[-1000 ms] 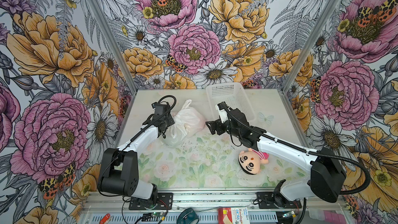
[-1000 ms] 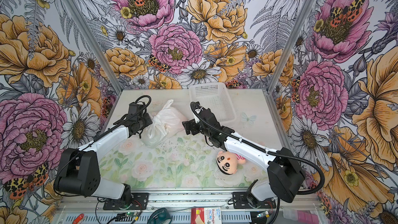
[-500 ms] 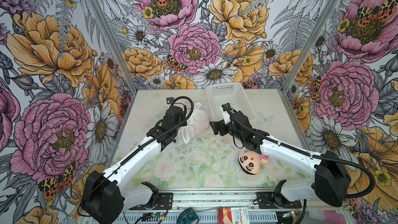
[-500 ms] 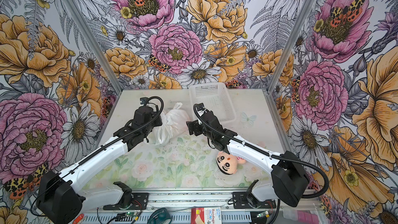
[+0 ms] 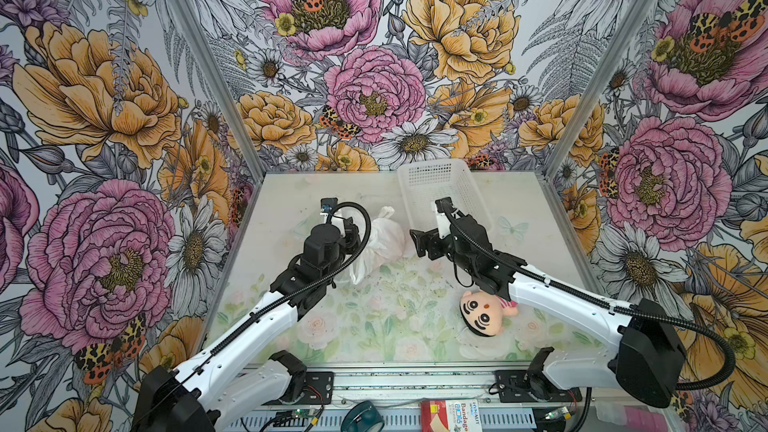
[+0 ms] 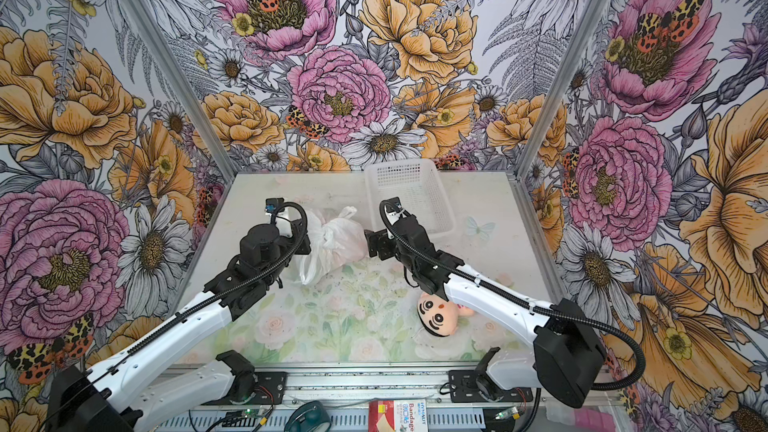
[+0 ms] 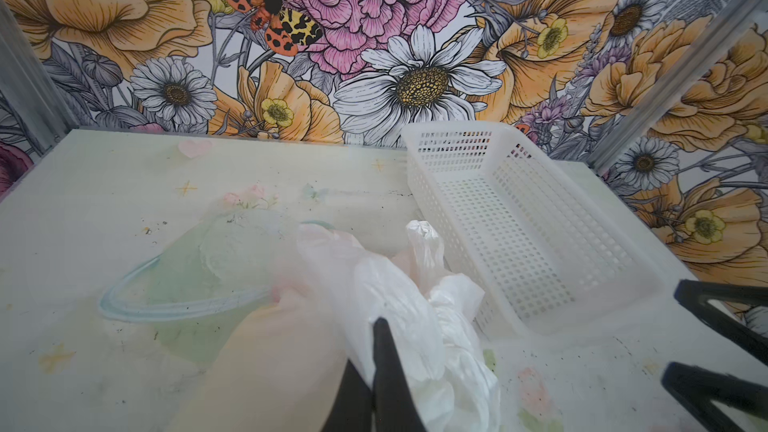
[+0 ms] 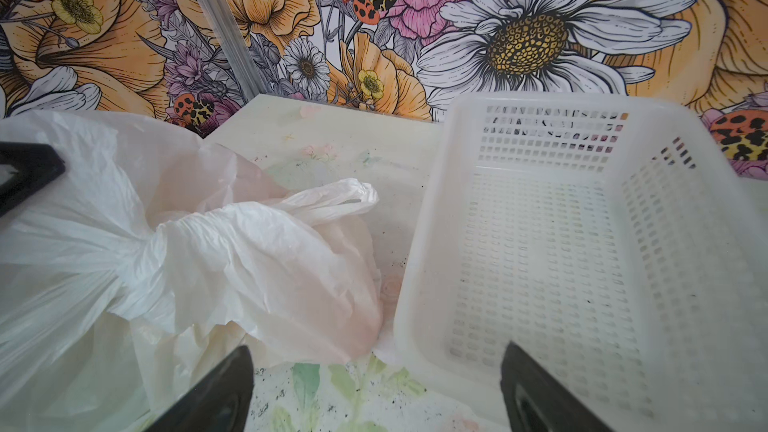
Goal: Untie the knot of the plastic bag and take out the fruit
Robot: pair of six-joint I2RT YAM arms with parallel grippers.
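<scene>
The plastic bag [image 5: 388, 238] [image 6: 338, 238] lies crumpled at mid-table, just left of the basket. Its knot [image 8: 151, 243] is a bunched twist of white film, with one handle strip [image 8: 332, 197] sticking out toward the basket. My left gripper [image 7: 374, 338] is shut on the bag's film near the knot; in both top views it [image 6: 305, 243] sits at the bag's left side. My right gripper [image 8: 376, 351] [image 5: 419, 238] hangs open just right of the bag, touching nothing. The fruit is hidden inside; only pinkish and yellowish tints show through the film.
A white perforated basket [image 5: 432, 166] [image 6: 399, 166] [image 8: 582, 101] stands at the back, right of the bag and close to my right gripper. A plush doll [image 5: 482, 313] [image 6: 438, 313] lies under the right forearm near the front. Flowered walls close three sides.
My left arm has stretched out and carried the bag to the right, closer to the basket. The right gripper has shifted slightly to the right and stayed open.
</scene>
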